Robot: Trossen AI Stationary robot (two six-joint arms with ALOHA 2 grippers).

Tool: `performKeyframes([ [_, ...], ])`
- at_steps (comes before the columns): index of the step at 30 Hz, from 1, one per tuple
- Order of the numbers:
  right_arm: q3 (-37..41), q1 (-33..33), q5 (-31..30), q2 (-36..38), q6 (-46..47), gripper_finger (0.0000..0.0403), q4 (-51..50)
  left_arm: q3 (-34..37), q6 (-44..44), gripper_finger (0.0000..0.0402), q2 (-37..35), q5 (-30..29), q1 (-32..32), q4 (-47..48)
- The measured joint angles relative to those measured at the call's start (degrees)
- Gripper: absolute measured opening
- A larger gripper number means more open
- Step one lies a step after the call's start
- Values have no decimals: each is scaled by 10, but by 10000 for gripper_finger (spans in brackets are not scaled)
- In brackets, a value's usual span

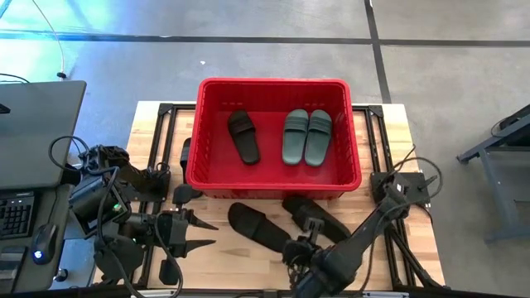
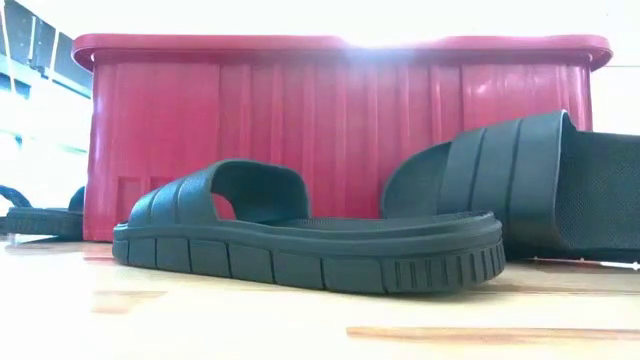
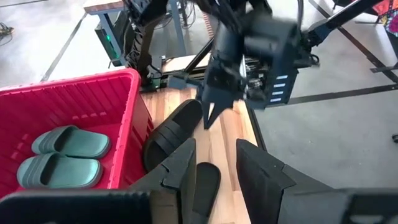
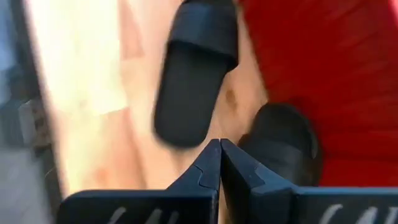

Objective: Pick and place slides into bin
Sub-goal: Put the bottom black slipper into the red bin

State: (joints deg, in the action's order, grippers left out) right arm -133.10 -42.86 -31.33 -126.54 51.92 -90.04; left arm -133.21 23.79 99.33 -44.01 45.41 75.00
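Three slides point(image 1: 281, 136) fill the bin point(image 1: 273, 184) overhead; right end effector point(image 4: 219, 144) pressed together.

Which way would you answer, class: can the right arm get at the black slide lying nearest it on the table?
Probably yes. The right claw, shut, hovers well above the two black slides in front of the red bin; nothing lies between. It must open first.

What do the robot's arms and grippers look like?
Both arms are dark, almost black, built from chunky jointed segments with black cables looping along them. The left arm shows a small green light near its base. Each gripper has two flat, pointed dark fingers: the left gripper and the right gripper.
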Motion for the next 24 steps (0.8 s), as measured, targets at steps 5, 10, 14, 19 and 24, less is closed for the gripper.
performKeyframes([
  [5,0,-7,138,20,-46,0,1,0,0,99,0,-1,0,0],
  [10,0,-27,233,20,-27,0,5,0,0,99,0,-4,0,1],
  [14,0,-45,262,14,-14,5,37,0,0,99,2,-6,0,-1],
  [19,0,-59,314,13,-58,45,57,0,0,99,10,-10,0,-1],
  [24,5,-68,276,13,-50,117,34,0,0,99,20,-5,0,-4],
])
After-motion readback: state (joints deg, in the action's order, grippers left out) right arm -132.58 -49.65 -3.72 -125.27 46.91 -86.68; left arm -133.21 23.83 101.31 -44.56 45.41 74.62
